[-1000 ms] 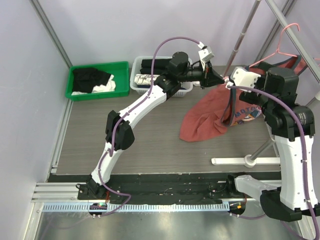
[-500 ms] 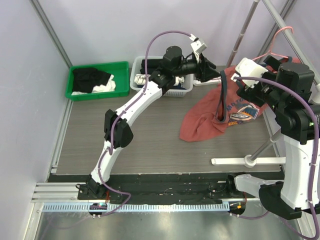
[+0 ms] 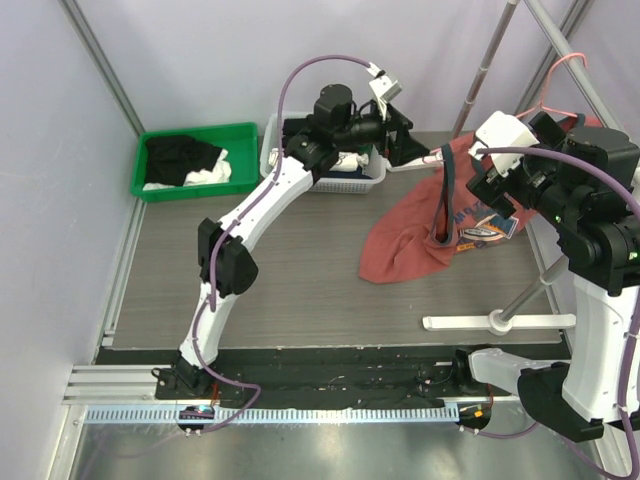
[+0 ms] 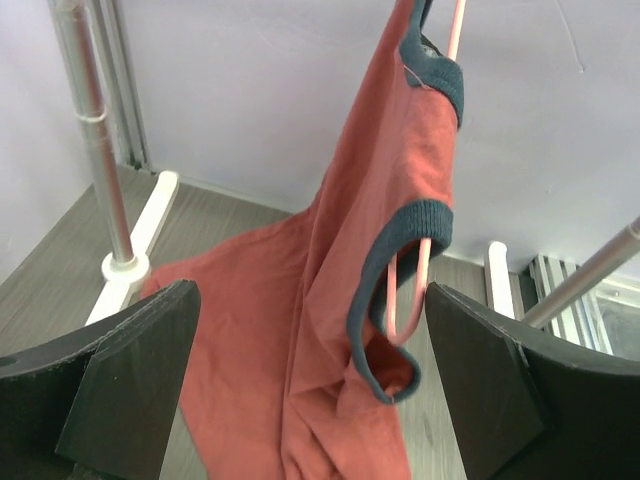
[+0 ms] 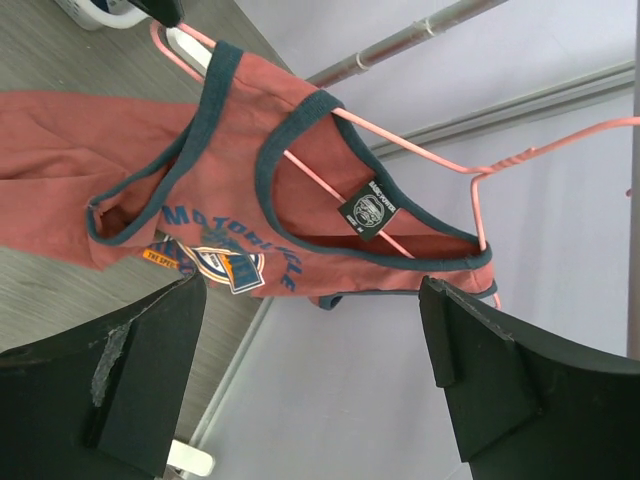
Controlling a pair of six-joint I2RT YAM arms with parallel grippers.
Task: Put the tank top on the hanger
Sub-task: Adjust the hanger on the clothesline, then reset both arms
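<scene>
The rust-red tank top (image 3: 410, 235) hangs from the pink wire hanger (image 3: 562, 75), whose hook is on the slanted rail; the hem trails on the table. In the right wrist view the hanger (image 5: 420, 150) runs inside the neck of the tank top (image 5: 130, 140) and under a navy-trimmed strap. My left gripper (image 3: 408, 143) is open just left of the strap and touches nothing. In its wrist view the tank top (image 4: 400, 150) and the hanger's looped end (image 4: 405, 300) hang beyond the open left gripper (image 4: 310, 292). My right gripper (image 3: 484, 180) is open beside the chest graphic, and the right gripper (image 5: 312, 290) holds nothing.
A green bin (image 3: 200, 128) with black and white clothes stands at the back left. A white basket (image 3: 270, 150) of folded clothes sits under the left arm. The rack's white foot (image 3: 495, 322) and upright poles (image 3: 485, 65) stand on the right.
My left gripper has opened, let go of the tank top's strap and drawn back to the left. The right arm has turned its gripper. The shirt hangs by itself.
</scene>
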